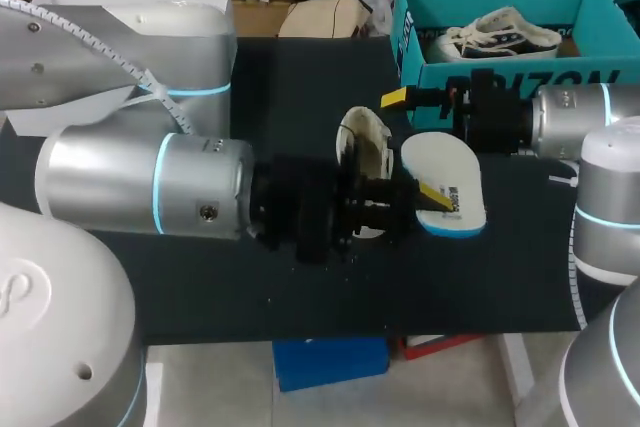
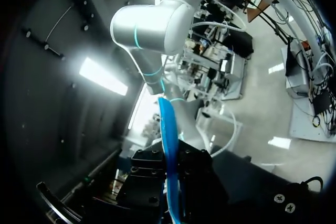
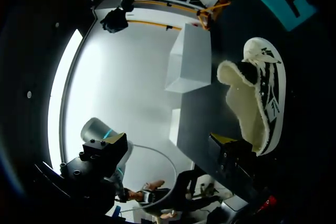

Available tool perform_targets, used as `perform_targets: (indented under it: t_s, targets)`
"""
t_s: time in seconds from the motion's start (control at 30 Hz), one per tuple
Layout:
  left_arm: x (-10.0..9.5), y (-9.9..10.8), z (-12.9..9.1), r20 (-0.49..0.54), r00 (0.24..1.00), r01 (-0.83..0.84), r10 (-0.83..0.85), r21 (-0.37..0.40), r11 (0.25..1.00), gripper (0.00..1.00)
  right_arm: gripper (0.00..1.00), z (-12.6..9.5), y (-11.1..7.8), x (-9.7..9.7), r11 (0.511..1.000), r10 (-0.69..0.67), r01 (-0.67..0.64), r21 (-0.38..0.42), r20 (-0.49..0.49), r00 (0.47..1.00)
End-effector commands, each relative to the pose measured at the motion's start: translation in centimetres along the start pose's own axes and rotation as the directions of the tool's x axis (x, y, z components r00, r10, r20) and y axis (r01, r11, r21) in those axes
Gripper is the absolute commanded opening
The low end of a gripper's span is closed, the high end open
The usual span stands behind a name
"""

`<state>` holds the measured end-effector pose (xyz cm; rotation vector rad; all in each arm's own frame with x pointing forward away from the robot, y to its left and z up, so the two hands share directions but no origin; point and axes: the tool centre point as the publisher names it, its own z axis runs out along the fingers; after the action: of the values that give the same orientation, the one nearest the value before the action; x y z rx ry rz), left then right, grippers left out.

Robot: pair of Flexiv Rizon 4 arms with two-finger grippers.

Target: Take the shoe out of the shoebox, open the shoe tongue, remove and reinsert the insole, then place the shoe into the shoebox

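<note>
The shoe [image 1: 362, 152] is seen out of the teal shoebox [image 1: 500, 77] at upper right, laid mid-frame, with its insole [image 1: 455, 182] already removed and clamped by the left gripper [image 1: 425, 197], the right gripper [image 3: 168, 142] being spread empty; reinsertion and reboxing are judged outstanding.

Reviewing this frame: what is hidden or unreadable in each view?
Head view: the left claw and its wrist cover much of the shoe, so its tongue cannot be made out.
Left wrist view: the insole shows edge-on only; the claw's yellow tips do not show; the shoe is out of view.
Right wrist view: one finger of the right claw overlaps one end of the shoe; contact cannot be told.
</note>
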<state>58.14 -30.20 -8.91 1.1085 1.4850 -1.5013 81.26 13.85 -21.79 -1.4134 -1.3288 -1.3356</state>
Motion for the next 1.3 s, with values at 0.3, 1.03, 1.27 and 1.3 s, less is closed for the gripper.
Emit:
perform_targets:
  t_s: [0.3, 1.03, 1.27, 1.3]
  targets:
    - [-3.7, -0.1, -2.2, 0.089, 0.991, 0.117, -0.097, -0.253, 0.960, 0.00, 1.00, 0.2, -0.1, -0.1, 1.000, 0.000, 0.000, -0.004, 0.000, 1.000]
    - [-4.8, 0.6, -3.5, 0.173, 0.969, 0.234, -0.176, -0.421, 0.876, 0.00, 1.00, 0.2, -0.1, -0.1, 1.000, 0.000, 0.000, -0.004, 0.000, 1.000]
    - [-7.9, 2.9, -4.3, 0.185, 0.914, 0.404, -0.360, -0.352, 0.844, 0.00, 1.00, 0.2, -0.1, -0.1, 1.000, 0.000, 0.000, -0.004, 0.000, 1.000]
    - [-8.2, 3.1, -4.3, 0.188, 0.909, 0.415, -0.372, -0.332, 0.847, 0.00, 1.00, 0.2, -0.1, -0.1, 1.000, 0.000, 0.000, -0.004, 0.000, 1.000]
